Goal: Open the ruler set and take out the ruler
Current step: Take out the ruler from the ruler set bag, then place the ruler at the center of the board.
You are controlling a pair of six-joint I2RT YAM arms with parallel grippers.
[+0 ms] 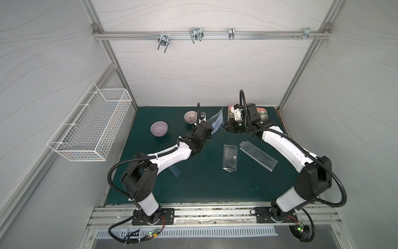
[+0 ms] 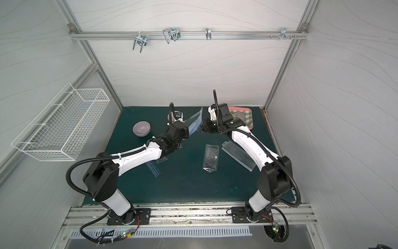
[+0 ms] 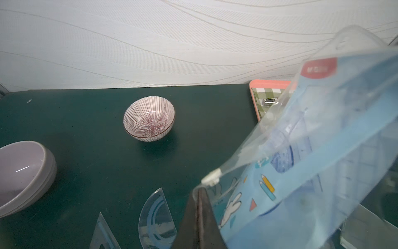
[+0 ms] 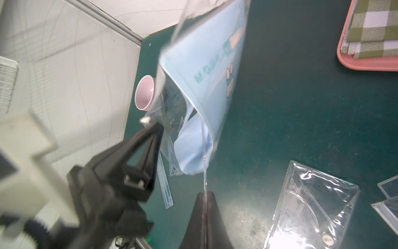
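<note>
Ruler set point(image 3: 301, 151): floppy, glossy pouch of clear and pale-blue plastic

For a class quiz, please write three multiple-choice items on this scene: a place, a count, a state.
1. Where on the mat is the tray? A. back right corner B. front left corner C. centre
2. How many bowls are on the mat? A. one B. two C. four
3. The blue pouch is: A. flat on the mat B. held up by the left gripper C. inside a bowl
Key: 1A, it sits far right in both top views; 2B, one plain, one striped; 3B, the left gripper pinches its edge, the right a clear piece coming out of it.
</note>
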